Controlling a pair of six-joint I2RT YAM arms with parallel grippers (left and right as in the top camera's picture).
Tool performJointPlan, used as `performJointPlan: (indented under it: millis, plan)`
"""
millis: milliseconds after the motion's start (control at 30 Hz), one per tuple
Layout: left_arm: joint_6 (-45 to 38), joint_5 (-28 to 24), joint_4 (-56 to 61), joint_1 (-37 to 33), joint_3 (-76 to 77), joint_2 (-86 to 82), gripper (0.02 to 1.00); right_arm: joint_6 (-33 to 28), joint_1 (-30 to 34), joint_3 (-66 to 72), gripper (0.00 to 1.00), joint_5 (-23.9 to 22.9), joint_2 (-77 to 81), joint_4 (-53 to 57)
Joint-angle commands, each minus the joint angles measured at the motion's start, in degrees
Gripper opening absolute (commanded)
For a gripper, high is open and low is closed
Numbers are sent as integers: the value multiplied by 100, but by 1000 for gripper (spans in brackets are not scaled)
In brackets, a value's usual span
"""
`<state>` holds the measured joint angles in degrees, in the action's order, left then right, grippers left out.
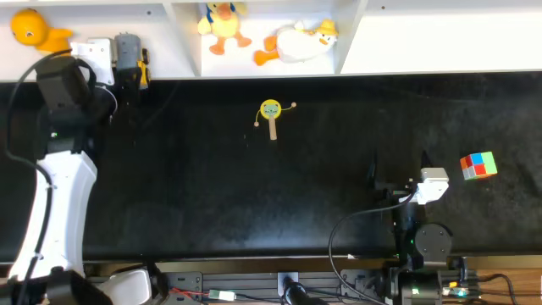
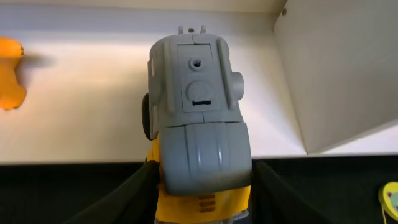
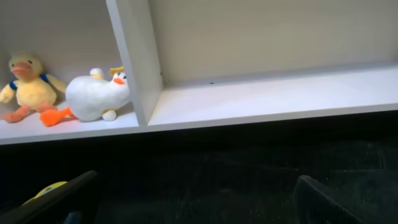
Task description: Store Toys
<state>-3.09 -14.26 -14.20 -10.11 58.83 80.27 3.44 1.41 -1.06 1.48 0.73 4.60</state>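
Toy vehicle (image 2: pixel 199 118) was held at the far-left shelf (image 1: pixel 356 34) bay; storing was judged half done.
It was clamped by the left gripper (image 2: pixel 204 167); the right gripper (image 3: pixel 198 179) was spread wide, empty; orange duck (image 1: pixel 34 30), yellow duck (image 1: pixel 223 21) and goose (image 1: pixel 296 42) were shelved, rattle (image 1: pixel 270 110) and cube (image 1: pixel 478 165) left on the table (image 1: pixel 169 186).

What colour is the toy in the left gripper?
The toy vehicle is grey on top with yellow underneath, clearest in the left wrist view.

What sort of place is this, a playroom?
Probably a robot test bench, not a playroom: two arms stand at a black worktop, one holding a grey toy vehicle, before white cubbies holding plush ducks.
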Motion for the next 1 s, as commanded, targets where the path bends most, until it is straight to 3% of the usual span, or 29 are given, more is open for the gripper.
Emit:
performJointPlan:
  millis: [33,1000]
  plan:
    - [17,39,33,22,306,157,292,44,11,79,996,17,-52,-17]
    - [61,-26,256,22,588,831,292,44,11,79,993,20,-52,-17]
